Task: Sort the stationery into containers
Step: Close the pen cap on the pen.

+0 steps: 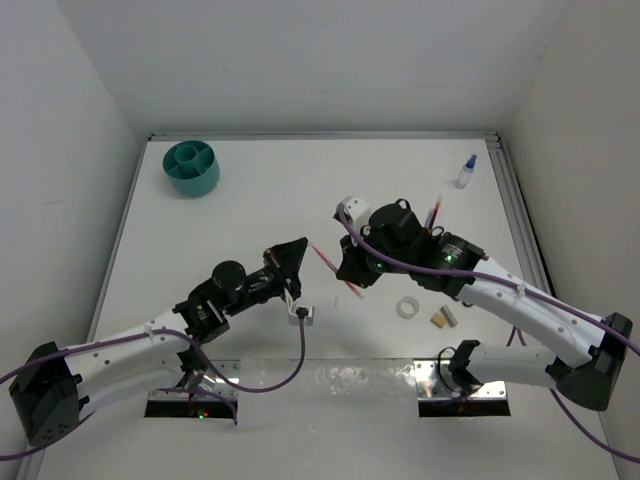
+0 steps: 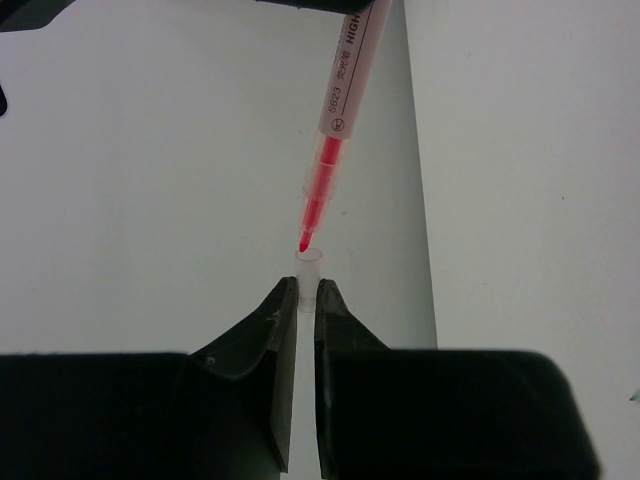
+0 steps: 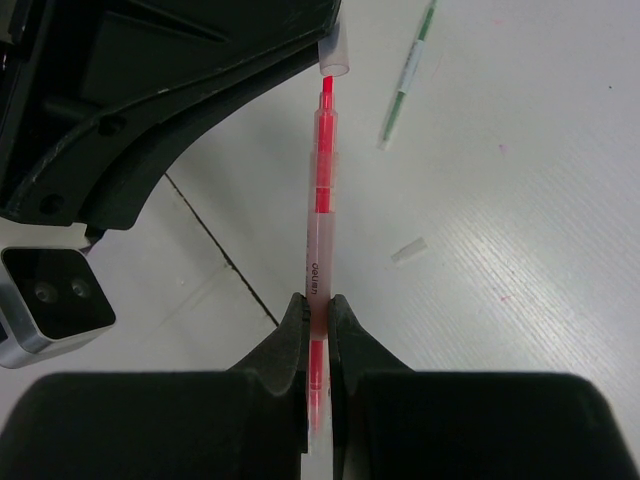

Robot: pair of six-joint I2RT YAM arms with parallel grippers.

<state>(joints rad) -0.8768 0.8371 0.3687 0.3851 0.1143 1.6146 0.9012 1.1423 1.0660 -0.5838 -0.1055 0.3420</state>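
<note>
My right gripper (image 3: 318, 300) is shut on the barrel of a red pen (image 3: 322, 190), which points away from it. The pen's bare red tip sits right at the mouth of a small clear cap (image 2: 308, 265). That cap is pinched in my shut left gripper (image 2: 307, 285). In the top view the two grippers meet mid-table, left gripper (image 1: 297, 250) and right gripper (image 1: 345, 273), with the red pen (image 1: 322, 256) bridging them. The teal pot (image 1: 192, 167) stands far off at the back left.
A green pen (image 3: 407, 75) and a loose clear cap (image 3: 408, 250) lie on the table beyond my right gripper. A white tape ring (image 1: 407, 308) and tan blocks (image 1: 444, 318) lie near the right arm. A blue-capped bottle (image 1: 466, 172) stands at the back right, with another red pen (image 1: 434, 211) nearby.
</note>
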